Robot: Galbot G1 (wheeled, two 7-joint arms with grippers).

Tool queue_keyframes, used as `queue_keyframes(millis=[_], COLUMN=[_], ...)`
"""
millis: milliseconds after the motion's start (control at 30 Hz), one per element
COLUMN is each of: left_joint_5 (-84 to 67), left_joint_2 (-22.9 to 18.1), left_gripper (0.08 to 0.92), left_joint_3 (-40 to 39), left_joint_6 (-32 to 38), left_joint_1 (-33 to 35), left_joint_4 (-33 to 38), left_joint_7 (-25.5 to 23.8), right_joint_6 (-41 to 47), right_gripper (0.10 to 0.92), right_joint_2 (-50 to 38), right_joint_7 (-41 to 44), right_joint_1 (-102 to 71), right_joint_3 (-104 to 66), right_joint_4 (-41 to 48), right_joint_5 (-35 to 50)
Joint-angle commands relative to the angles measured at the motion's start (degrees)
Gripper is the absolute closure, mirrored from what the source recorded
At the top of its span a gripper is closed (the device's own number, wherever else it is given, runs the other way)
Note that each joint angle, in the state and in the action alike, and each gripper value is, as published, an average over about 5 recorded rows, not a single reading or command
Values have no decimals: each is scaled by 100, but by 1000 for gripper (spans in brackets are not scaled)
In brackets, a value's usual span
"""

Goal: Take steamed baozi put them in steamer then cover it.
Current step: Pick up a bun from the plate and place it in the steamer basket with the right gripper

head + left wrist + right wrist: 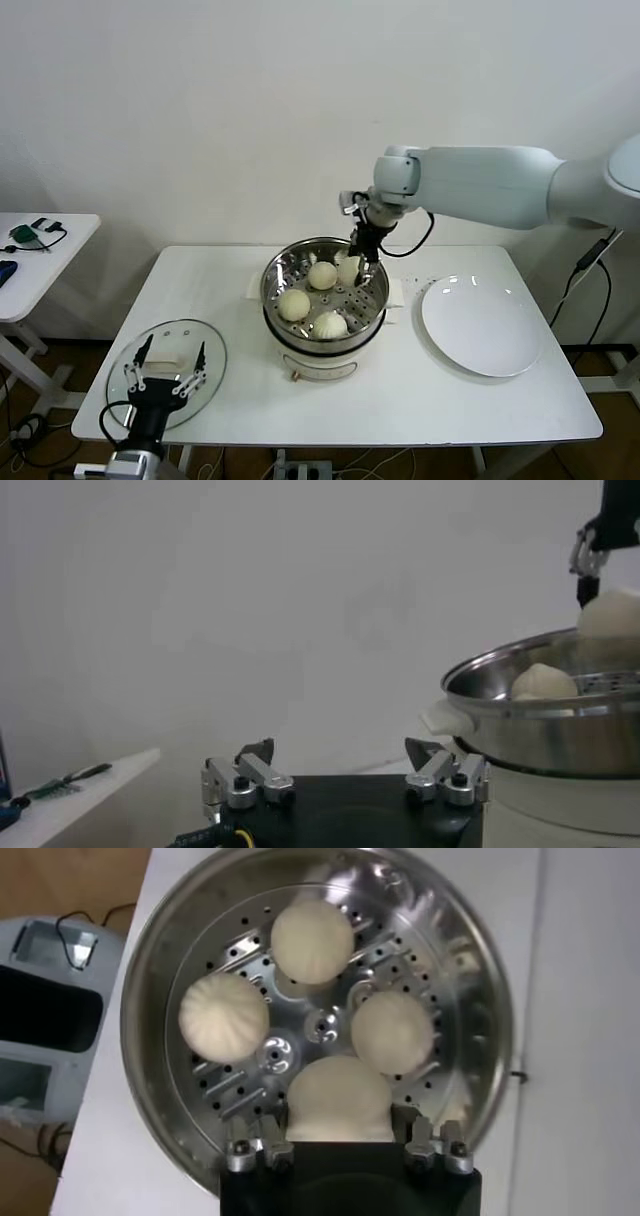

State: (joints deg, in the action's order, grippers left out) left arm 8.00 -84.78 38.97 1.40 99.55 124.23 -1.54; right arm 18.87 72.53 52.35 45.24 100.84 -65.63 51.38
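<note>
Fourth bun (pixel 338 1099) sits between my right gripper's (pixel 352 268) fingers, held at its sides, over the far-right part of the steamer (pixel 372 315) tray. From the wrist view I can't tell whether its base touches the perforated tray yet or hangs just above it.

The other three buns are already on the tray: one far-centre (pixel 322 275), one on the left (pixel 294 304), one at the near edge (pixel 331 323). The held bun is just beside the far-centre one and near the steel wall.

How I'd finish this step well:
- Lower straight down until the bun's base is bearing on the tray, then part the fingers slowly. The dough looks soft; a quick release from height could roll it into its neighbour.
- Spread the fingers only as far as needed, since the far-centre bun is close on one side and the pot wall on the other.
- Lift out vertically and clear the rim before swinging away, so a finger doesn't drag the bun or catch the pot.

My left gripper (pixel 168 378) hovers over the glass lid (pixel 210 352), which lies flat on the table (pixel 400 400) at the near-left, well apart from the steamer. Its fingers are spread wide, holding nothing. The white plate (pixel 482 325) to the right of the steamer is bare. The lid goes on only after my right arm is out of the pot.
</note>
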Motion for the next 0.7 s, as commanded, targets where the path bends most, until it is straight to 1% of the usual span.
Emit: queue_keyframes(millis=[33, 233, 400, 467, 633, 700], left_joint_5=[-5, -11, -11, -11, -7, -6], left_joint_2=[-5, -10, -14, -15, -17, -14], left_gripper=[177, 177, 177, 177, 177, 177], left_joint_3=[40, 62, 72, 73, 69, 75], left_joint_6=[4, 10, 6, -6, -26, -24], left_joint_1=[-18, -28, -34, -51, -85, -82], left_joint_4=[-36, -59, -56, -47, -26, -24], left_joint_7=[-1, 1, 2, 3, 3, 4], right_joint_6=[130, 127, 146, 163, 199, 186], right_gripper=[364, 358, 350, 325, 221, 208], right_joint_2=[298, 321, 263, 240, 161, 83], right_joint_7=[-213, -199, -234, -230, -169, -105], right_joint_1=[-577, -709, -735, -709, -569, -458], right_joint_3=[141, 53, -12, -66, -200, -253], right_joint_4=[256, 445, 424, 414, 381, 330], right_joint_5=[-82, -206, -240, -234, -141, -130])
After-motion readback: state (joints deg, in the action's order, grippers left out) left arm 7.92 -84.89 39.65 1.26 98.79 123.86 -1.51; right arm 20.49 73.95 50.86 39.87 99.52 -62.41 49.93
